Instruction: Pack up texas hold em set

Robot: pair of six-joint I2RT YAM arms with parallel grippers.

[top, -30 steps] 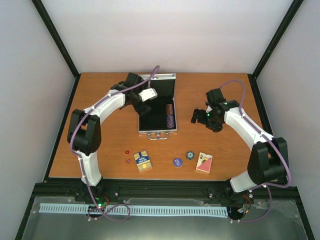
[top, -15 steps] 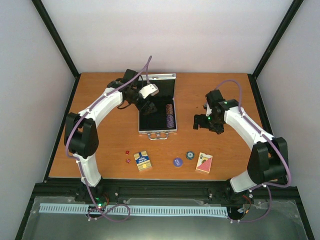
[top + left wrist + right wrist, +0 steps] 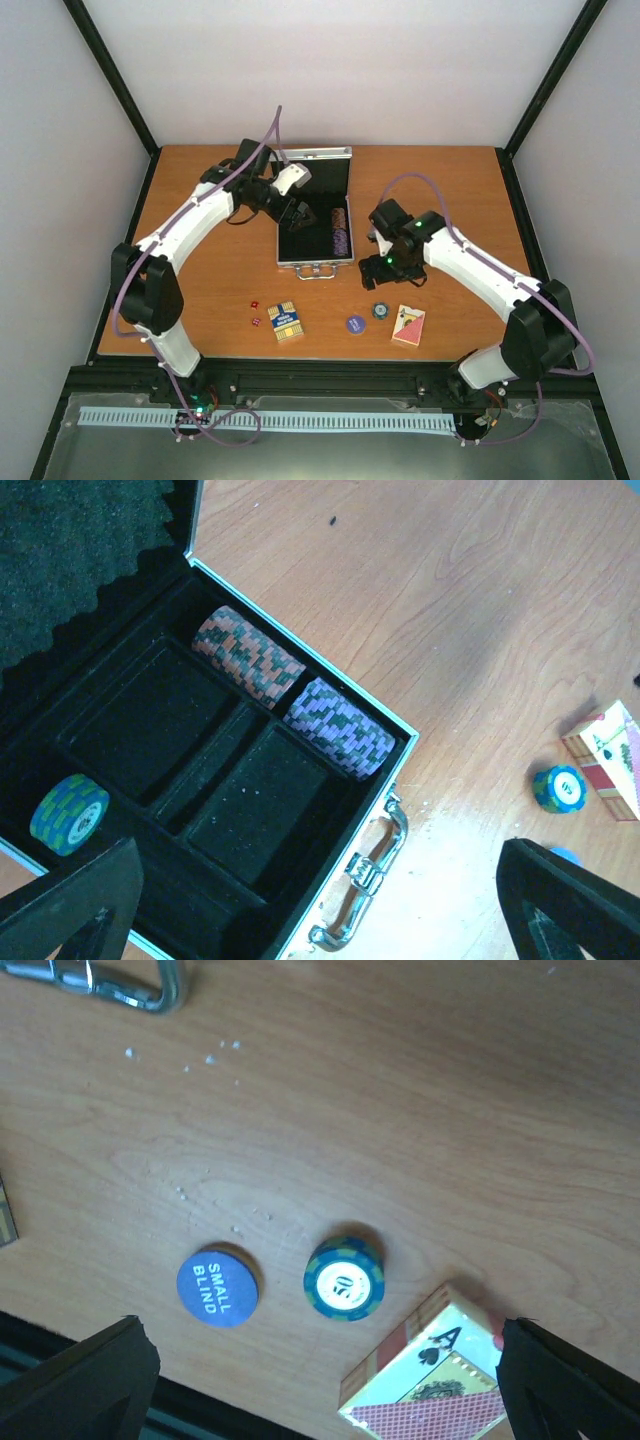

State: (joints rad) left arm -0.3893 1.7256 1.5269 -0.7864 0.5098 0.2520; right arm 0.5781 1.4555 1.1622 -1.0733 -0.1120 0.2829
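An open silver case (image 3: 315, 262) lies on the wooden surface (image 3: 200, 290) with chips (image 3: 341, 232) along its right side, and the left gripper (image 3: 298, 213) hangs over its left half. The right gripper (image 3: 378, 270) hovers beside the case's front right corner. Nearer the front edge lie red dice (image 3: 254, 312), a blue-yellow deck (image 3: 285, 321), a blue disc (image 3: 354, 324), a small chip stack (image 3: 380, 310) and a red deck (image 3: 408, 325).

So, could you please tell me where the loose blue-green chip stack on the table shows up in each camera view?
Top external: the chip stack sits near the front, right of centre, just right of the blue disc.
Left wrist: chip stack by the right edge, below mid-height.
Right wrist: chip stack lower centre.
Shared landmark: the red card deck lies beside it in all three.
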